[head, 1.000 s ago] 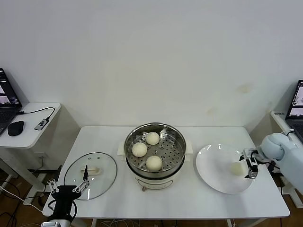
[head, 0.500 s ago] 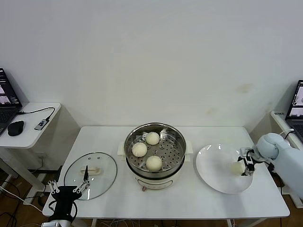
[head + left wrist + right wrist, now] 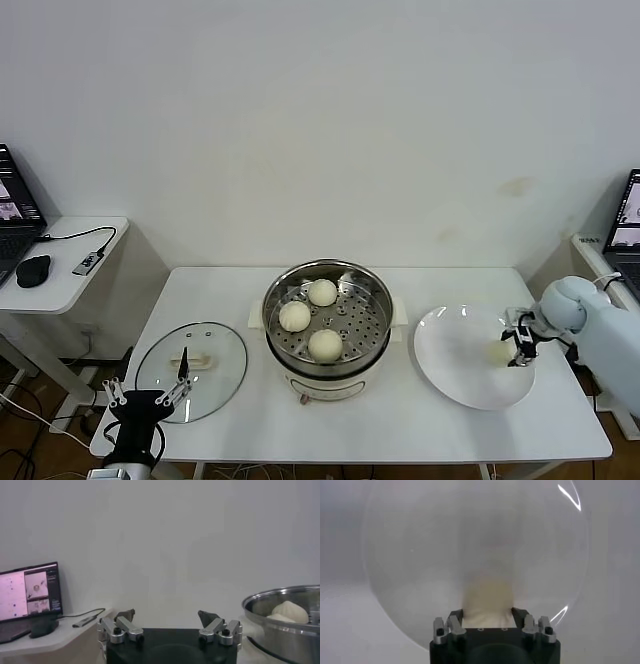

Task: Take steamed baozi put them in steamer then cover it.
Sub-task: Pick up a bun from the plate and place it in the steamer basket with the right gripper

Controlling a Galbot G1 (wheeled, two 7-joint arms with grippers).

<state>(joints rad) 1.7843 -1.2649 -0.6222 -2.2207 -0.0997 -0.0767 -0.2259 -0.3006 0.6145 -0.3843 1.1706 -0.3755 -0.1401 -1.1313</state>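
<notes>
Three cream-white baozi (image 3: 322, 292) lie on the perforated tray in the steel steamer (image 3: 272, 300) at the table's middle. A fourth baozi (image 3: 496, 353) lies on the white plate (image 3: 450, 350) to the right. My right gripper (image 3: 512, 352) is at the plate's right side, its fingers pressed on both sides of that baozi; in the right wrist view the baozi (image 3: 487, 597) fills the gap of the gripper (image 3: 487, 614). The glass cover (image 3: 220, 380) lies flat on the table's left. My left gripper (image 3: 148, 400) hangs open and empty at the front left edge, near the cover.
A side table with a laptop and mouse (image 3: 33, 270) stands at the far left. Another laptop (image 3: 627, 225) is at the far right. The left wrist view shows the steamer's rim (image 3: 280, 611) to the right of the open left gripper (image 3: 167, 617).
My right gripper has moved a little left over the plate, onto the last baozi, and its fingers now press it. The left arm has not moved.
</notes>
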